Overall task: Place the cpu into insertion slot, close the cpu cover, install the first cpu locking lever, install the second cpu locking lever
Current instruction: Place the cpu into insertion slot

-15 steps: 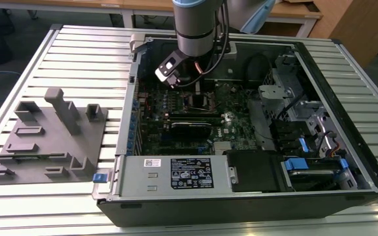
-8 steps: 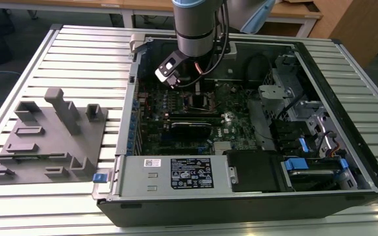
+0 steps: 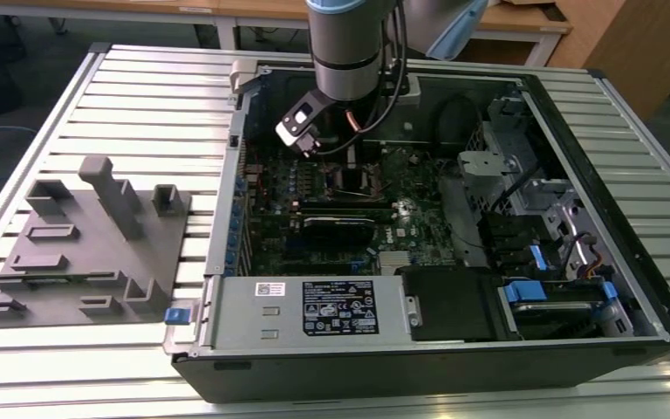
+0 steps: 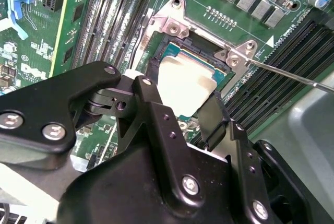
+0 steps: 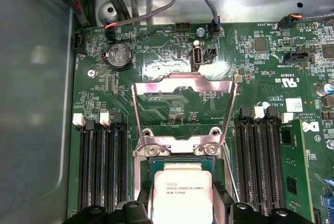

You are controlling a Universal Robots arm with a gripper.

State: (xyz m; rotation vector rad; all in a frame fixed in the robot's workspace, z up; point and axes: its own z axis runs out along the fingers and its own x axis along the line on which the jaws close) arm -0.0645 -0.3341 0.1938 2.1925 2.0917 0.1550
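Placement step: the gripper (image 4: 180, 101), fingers closed partway onto opposite edges of the cpu (image 5: 181, 192), holds it at the insertion slot (image 4: 209, 44); the cpu cover (image 5: 182, 83) stands open. Seating likely demands square, flat alignment.

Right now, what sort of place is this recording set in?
Probably a robotics lab or workshop: an open computer case lies on a slatted metal table, a grey fixture block sits beside it, and wooden desks stand behind.

Lab: slatted aluminium workbench (image 3: 137, 96), open computer case (image 3: 428, 380).
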